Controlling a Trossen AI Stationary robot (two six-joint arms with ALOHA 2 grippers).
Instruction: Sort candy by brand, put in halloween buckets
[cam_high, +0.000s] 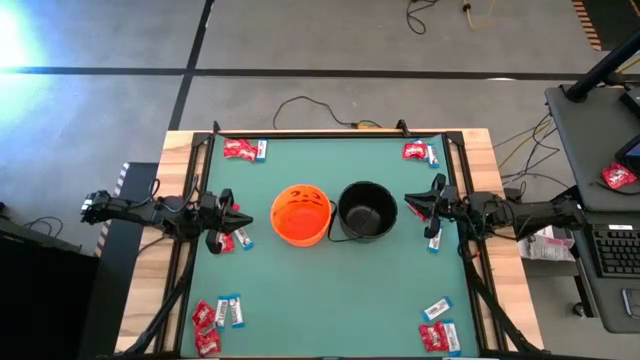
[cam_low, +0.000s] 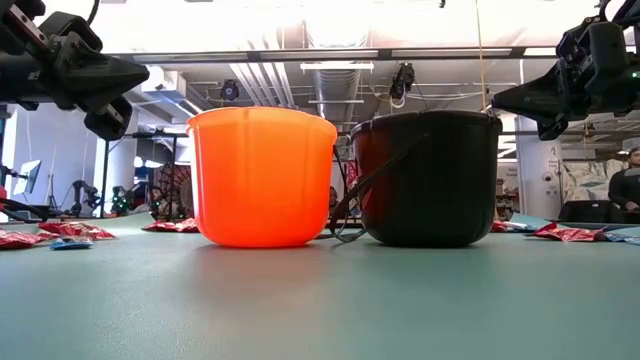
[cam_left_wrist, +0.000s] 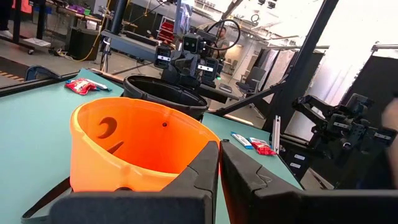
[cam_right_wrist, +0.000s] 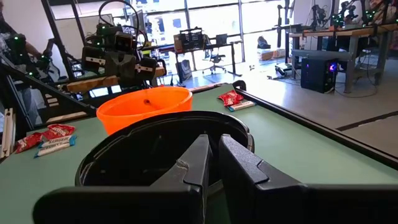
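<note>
Sitting side by side at the middle of the green surface (cam_high: 330, 290), the orange bucket (cam_high: 301, 214) and the black bucket (cam_high: 367, 210) look empty as far as the wrist views show, so I judge that the sorting has not really begun. The candy is spread in small groups of red packets and white-and-blue bars: 1 group at each of the 4 corners, for example the far left group (cam_high: 244, 150) and the near right group (cam_high: 437, 330), and a few pieces under each arm, such as the pieces by the left arm (cam_high: 232, 241) and the bar by the right arm (cam_high: 434, 243). The left claw (cam_high: 240, 215) hangs above the surface just beside the orange bucket, its 2 fingers fully closed with no gap, and it holds nothing. The right claw (cam_high: 412, 206) hangs in the same way just beside the black bucket, nearly closed and also empty. The first risk, in my opinion, is that the 2 kinds lie touching in each group, so a claw coming down on 1 piece could take or push its neighbour too, and the wrong brand would go in a bucket. The packets are crinkly and may slip from the fingers. Also, both claws are near the light buckets, and the black bucket's thin handle (cam_low: 365, 185) hangs on its side; a careless swing could push a bucket or catch this handle.
</note>
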